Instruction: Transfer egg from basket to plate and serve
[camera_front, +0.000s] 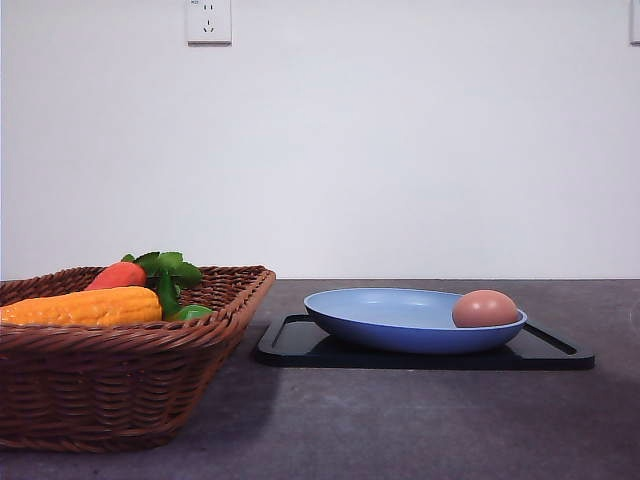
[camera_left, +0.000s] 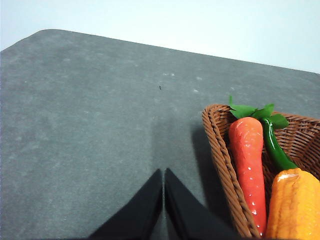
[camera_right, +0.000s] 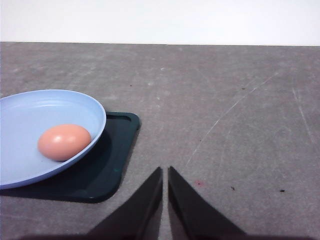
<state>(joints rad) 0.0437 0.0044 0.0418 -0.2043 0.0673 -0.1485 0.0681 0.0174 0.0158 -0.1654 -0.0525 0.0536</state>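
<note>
Soft, even, bright light fills all three views. The basket (camera_front: 120, 370) casts a faint shadow onto the worktop (camera_front: 420, 420) beside it. The egg (camera_right: 64, 142) carries a mild sheen. Both wrist views are sharp, though the near fingers look dark and slightly soft.

The bench (camera_front: 420, 420) is a dark grey, matte surface with faint scratches and small specks, running back to a white wall. A brown wicker basket (camera_front: 110, 385) stands directly on it at the left, near the front edge. To the right, well apart from the basket, a flat black tray (camera_front: 300, 345) lies on the bench. The ground between and in front of them is bare grey.
</note>
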